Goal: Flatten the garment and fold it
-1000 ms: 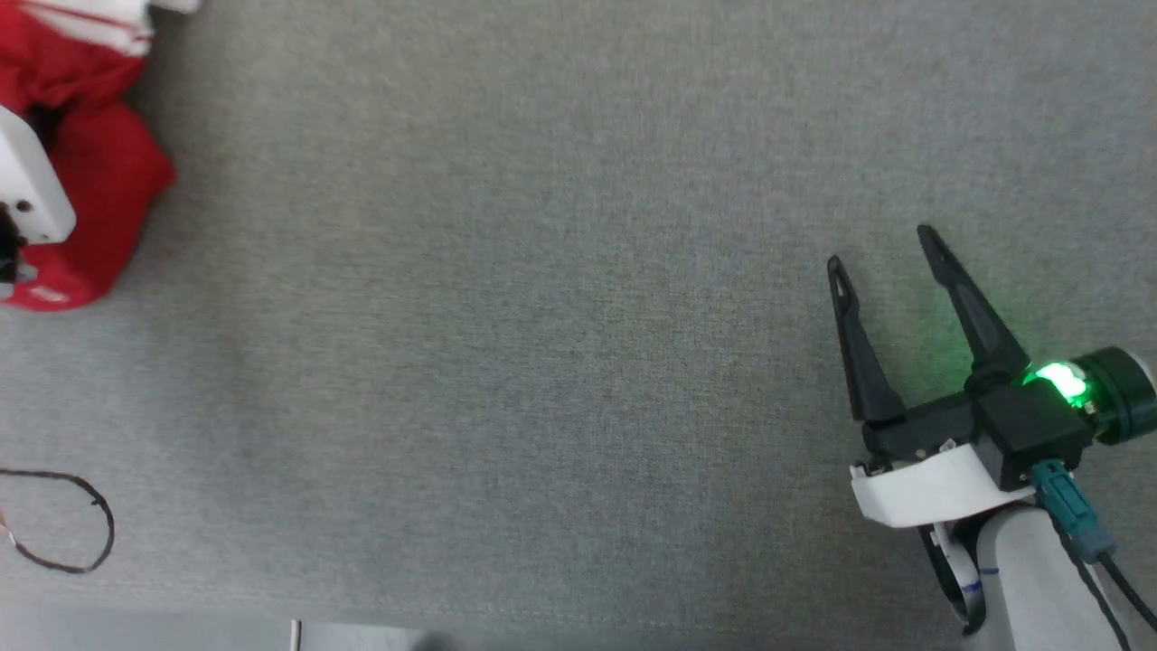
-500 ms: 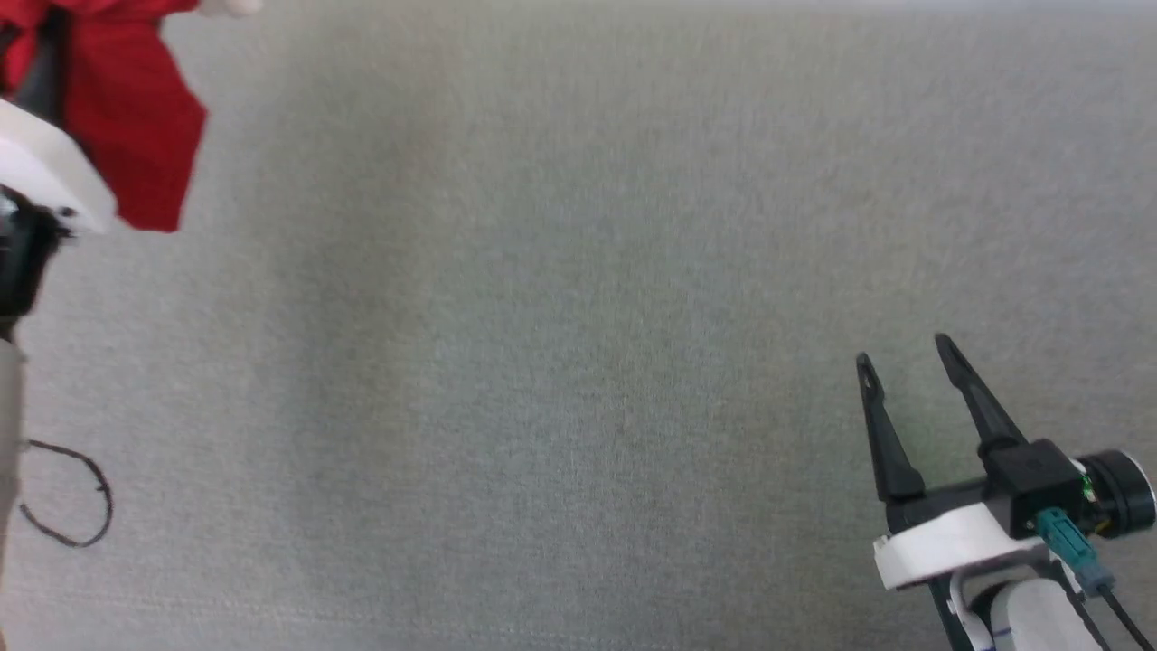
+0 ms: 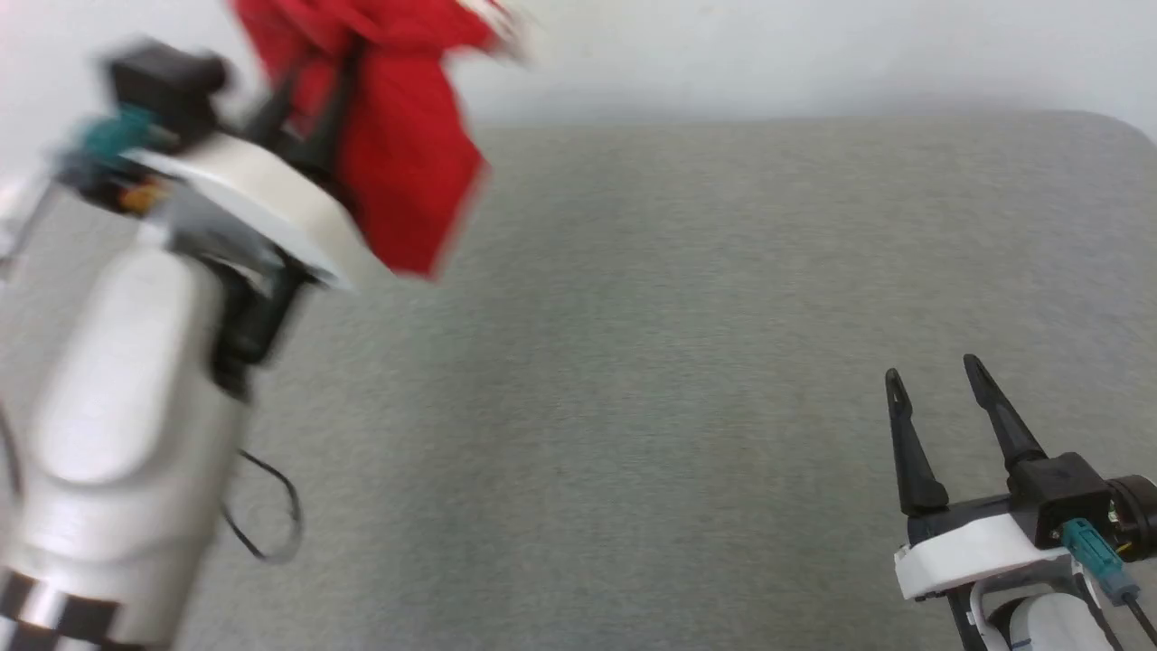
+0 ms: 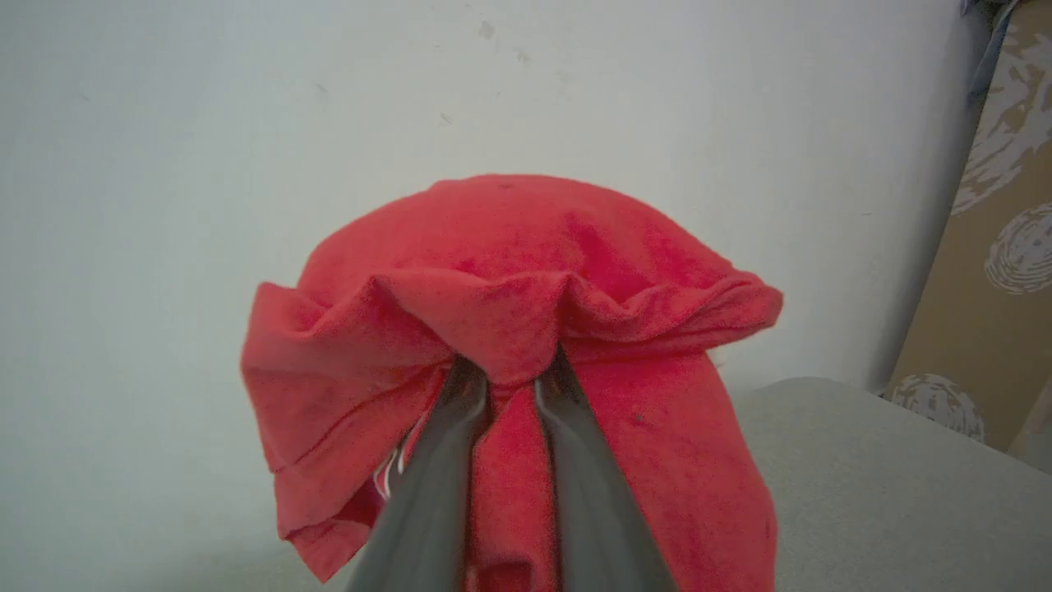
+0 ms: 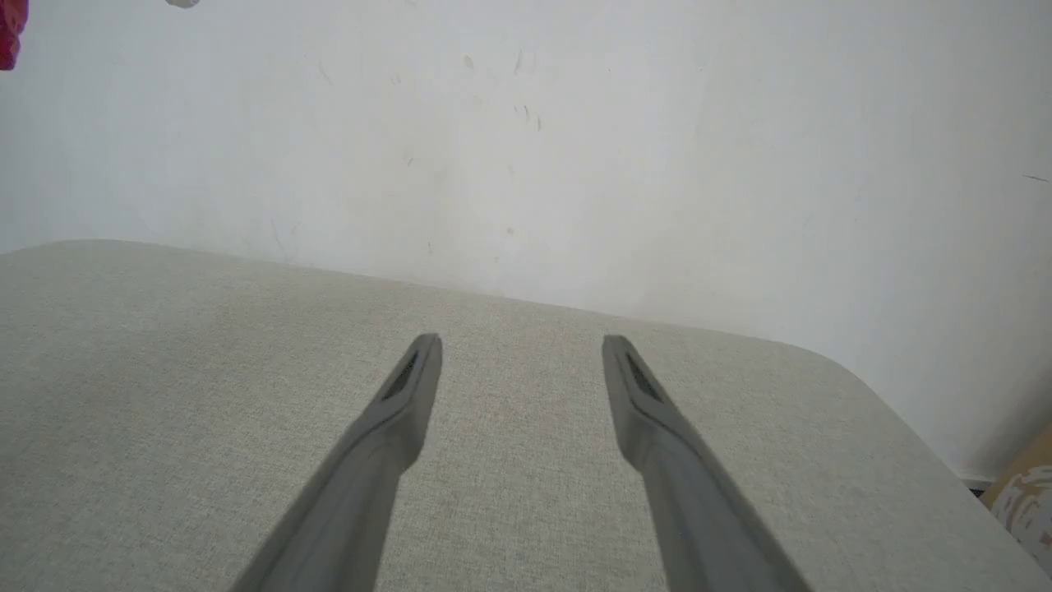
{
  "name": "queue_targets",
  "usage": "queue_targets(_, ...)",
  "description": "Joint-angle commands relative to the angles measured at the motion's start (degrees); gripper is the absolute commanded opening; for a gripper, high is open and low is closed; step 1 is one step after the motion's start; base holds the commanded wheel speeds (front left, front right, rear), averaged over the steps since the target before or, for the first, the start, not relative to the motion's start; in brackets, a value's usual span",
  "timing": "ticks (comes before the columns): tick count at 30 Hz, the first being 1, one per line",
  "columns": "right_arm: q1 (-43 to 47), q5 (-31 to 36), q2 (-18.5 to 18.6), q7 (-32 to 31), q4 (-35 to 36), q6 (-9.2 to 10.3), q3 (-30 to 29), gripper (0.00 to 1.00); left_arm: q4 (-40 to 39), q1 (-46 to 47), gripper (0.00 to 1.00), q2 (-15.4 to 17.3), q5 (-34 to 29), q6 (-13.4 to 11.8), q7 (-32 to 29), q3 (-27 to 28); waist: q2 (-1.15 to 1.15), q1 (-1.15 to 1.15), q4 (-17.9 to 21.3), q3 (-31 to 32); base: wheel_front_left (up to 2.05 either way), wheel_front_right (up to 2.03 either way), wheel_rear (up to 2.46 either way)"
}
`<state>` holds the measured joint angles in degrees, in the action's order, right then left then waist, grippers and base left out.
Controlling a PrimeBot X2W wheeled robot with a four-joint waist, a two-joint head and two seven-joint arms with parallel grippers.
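Observation:
The garment [image 3: 398, 136] is a bunched red cloth hanging in the air at the upper left of the head view, above the grey table [image 3: 687, 298]. My left gripper [image 3: 312, 95] is shut on a fold of it and holds it off the table. In the left wrist view the red garment [image 4: 509, 279] drapes over both fingers, pinched at my left gripper [image 4: 509, 374]. My right gripper [image 3: 935, 380] stands open at the lower right, well above the table, with nothing between its fingers. The right wrist view shows my right gripper [image 5: 522, 345] open over bare grey cloth.
A thin black cable loop [image 3: 271, 515] lies on the table at the lower left, beside my left forearm. A white wall [image 3: 813, 54] rises behind the table's far edge. A brown patterned panel [image 4: 986, 247] stands at the right of the left wrist view.
The head camera has tilted up, bringing the wall and far table edge into view. My left arm has lifted the garment off the table and swung it rightward.

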<state>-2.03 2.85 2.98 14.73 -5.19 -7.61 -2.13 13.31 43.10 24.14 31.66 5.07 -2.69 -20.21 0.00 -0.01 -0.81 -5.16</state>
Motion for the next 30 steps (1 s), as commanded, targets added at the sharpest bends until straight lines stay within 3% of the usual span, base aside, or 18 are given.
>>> queue_targets(1,0.25,-0.56,-0.10,0.27,-0.08,0.12,-0.09,1.00,-0.41,-1.98,0.00,-1.28,-0.46,-0.89,-0.70,-1.32,0.00,0.01,5.49,0.19,0.00,0.00,0.00)
queue_targets(6,-0.38,-1.43,-0.10,0.27,-0.13,0.12,0.44,1.00,3.35,-7.20,0.00,-5.57,-3.46,-2.27,-1.19,-7.91,0.00,0.01,10.66,-1.82,0.00,0.00,0.00)
queue_targets(11,-0.96,-2.52,-0.10,0.27,-0.32,0.12,0.85,1.00,13.21,-12.35,0.00,-10.09,-6.24,-1.17,-1.17,-15.79,0.00,0.01,14.74,-3.94,0.00,0.00,0.00)
queue_targets(12,-1.05,-2.74,-0.10,0.27,-0.38,0.12,0.84,1.00,15.17,-12.88,0.34,-10.62,-7.44,-0.81,-1.32,-17.76,0.00,0.01,15.21,-4.24,0.00,0.00,0.00)
queue_targets(13,-1.10,-2.92,-0.10,0.27,-0.40,0.12,0.82,1.00,16.81,-13.18,1.00,-11.24,-8.59,-0.60,-1.01,-19.41,0.00,0.01,15.54,-4.51,0.00,0.00,0.00)
queue_targets(21,-0.38,-2.66,-0.10,0.27,-1.10,0.12,-0.07,1.00,22.49,-12.88,1.00,-15.49,-9.77,-0.31,6.39,-21.92,0.00,0.01,13.97,-3.16,0.00,0.00,0.00)
queue_targets(30,1.20,-1.45,-0.10,0.27,-1.60,0.12,-0.68,1.00,17.63,-11.70,1.00,-13.94,-7.08,-2.60,13.33,-16.64,0.00,0.01,8.40,1.91,0.00,0.00,0.00)
